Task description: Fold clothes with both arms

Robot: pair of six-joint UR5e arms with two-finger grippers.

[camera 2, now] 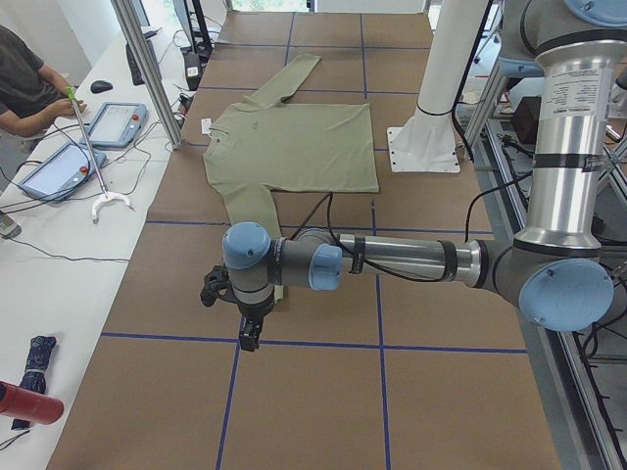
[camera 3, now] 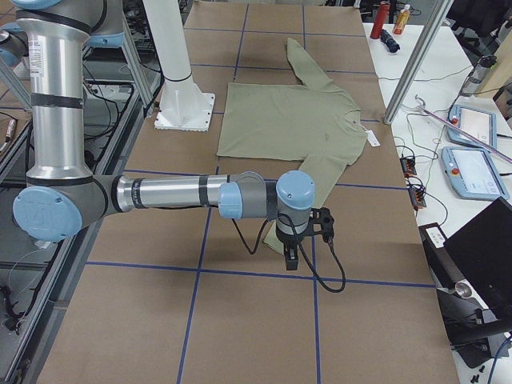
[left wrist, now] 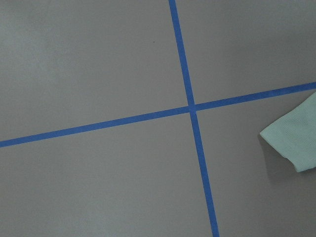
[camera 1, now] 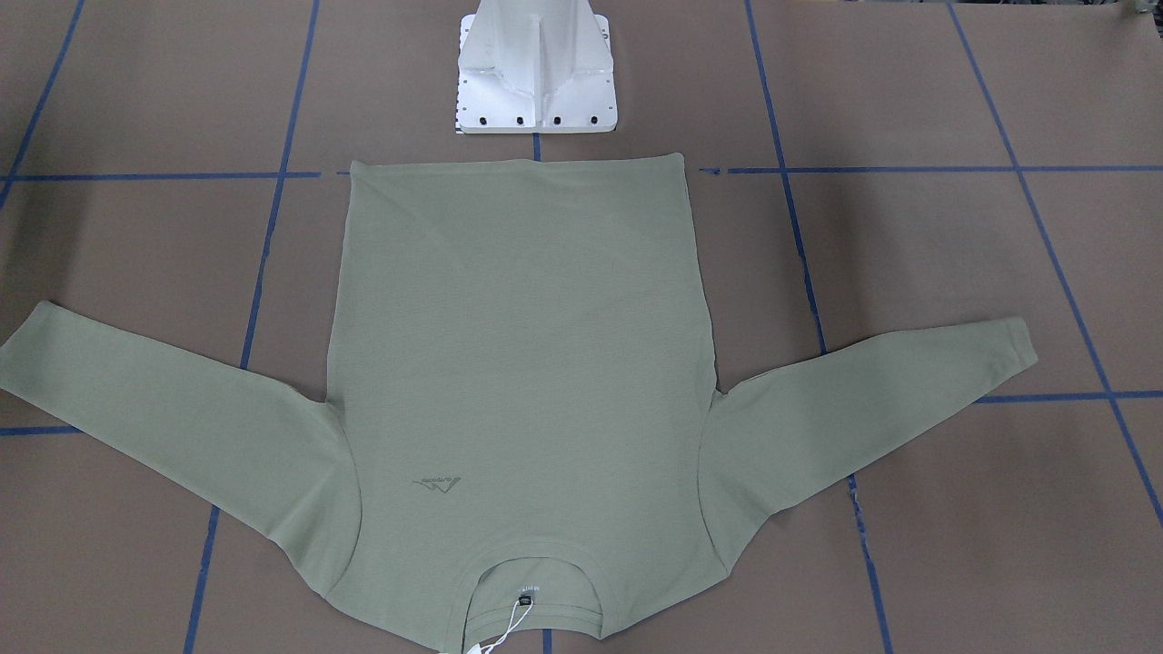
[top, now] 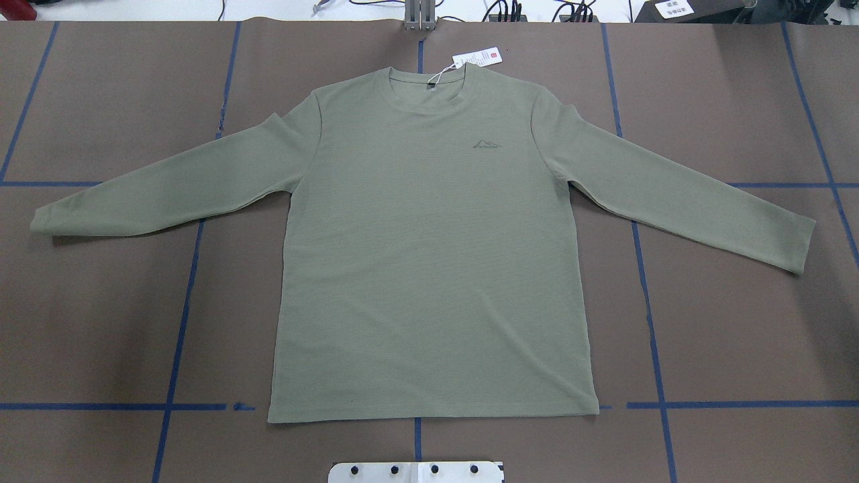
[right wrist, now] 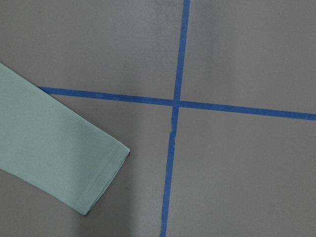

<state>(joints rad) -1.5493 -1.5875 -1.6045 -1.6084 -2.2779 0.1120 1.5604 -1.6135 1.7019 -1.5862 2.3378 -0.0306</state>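
Left gripper (camera 2: 249, 336) hangs past one cuff; spread or not, I cannot tell. One sage-green long-sleeved shirt (top: 429, 268) lies flat on the tabletop (top: 100, 322), collar at 12 o'clock. It has one mountain logo (top: 488, 145) with unreadable lettering, and one white hang tag (top: 477, 59) at 1 o'clock. Right gripper (camera 3: 291, 261): equally unclear.

No legible text: chest logo (top: 488, 145), hang tag (top: 477, 59)

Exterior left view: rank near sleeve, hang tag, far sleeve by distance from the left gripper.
From the left gripper:
1. Near sleeve, just beyond it.
2. Hang tag, midway back, on the view's left.
3. Far sleeve, farthest back.
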